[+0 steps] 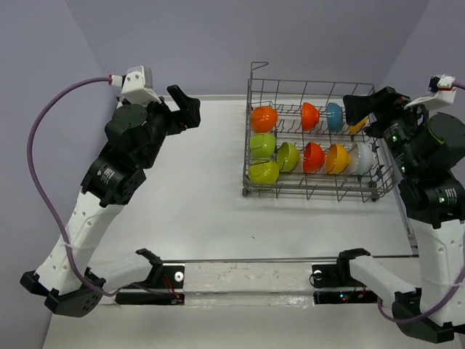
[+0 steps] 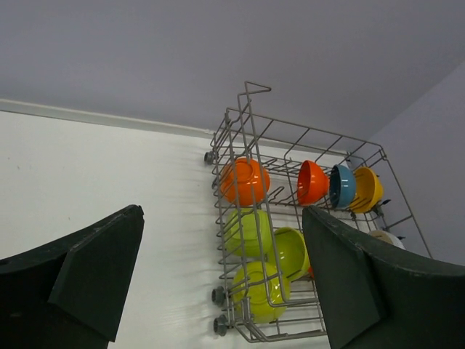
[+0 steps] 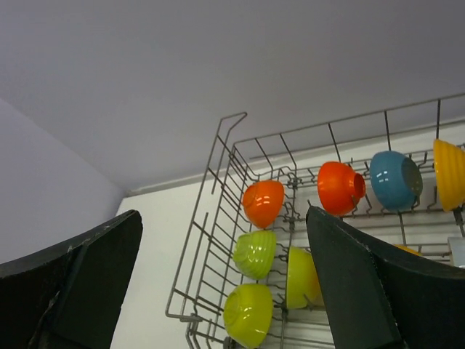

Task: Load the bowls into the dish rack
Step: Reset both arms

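Note:
The grey wire dish rack stands at the right of the table and holds all the bowls I see. The far row has an orange bowl, a red-orange one, a blue one and a yellow one partly hidden behind my right gripper. The near rows have three lime bowls, a red one, an orange-yellow one and a white one. My left gripper is open, empty and raised left of the rack. My right gripper is open and empty above the rack's far right corner.
The left wrist view shows the rack from its left end, small wheels at its base, between my fingers. The right wrist view shows the rack between my fingers. A metal rail runs along the near edge.

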Controlling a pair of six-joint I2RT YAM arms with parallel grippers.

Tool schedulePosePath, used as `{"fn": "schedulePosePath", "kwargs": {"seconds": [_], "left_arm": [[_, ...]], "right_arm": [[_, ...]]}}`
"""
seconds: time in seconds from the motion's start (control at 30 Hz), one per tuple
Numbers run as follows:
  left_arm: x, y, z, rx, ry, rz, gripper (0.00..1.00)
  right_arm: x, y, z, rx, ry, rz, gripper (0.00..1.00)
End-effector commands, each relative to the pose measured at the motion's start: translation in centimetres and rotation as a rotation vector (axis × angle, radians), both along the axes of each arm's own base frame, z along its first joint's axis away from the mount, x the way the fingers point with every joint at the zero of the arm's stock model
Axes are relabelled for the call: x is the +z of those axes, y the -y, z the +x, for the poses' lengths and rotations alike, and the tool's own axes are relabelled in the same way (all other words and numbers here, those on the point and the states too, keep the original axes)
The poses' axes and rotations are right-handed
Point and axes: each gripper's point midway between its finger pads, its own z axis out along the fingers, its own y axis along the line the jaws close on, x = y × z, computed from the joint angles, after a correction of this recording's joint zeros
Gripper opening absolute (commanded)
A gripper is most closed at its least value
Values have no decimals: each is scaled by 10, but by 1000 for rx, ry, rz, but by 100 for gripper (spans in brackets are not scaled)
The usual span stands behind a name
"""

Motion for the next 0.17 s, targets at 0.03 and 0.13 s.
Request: {"fn": "schedulePosePath", "kwargs": {"seconds": [0.03,0.13], "left_arm": [[22,-4,-3,9,41,2,99],[25,-5,-3,12,45,6,99]], "right_arm": [[-6,4,2,-17,-22,-29,100],[-5,4,2,-17,-17,-33,100]]}}
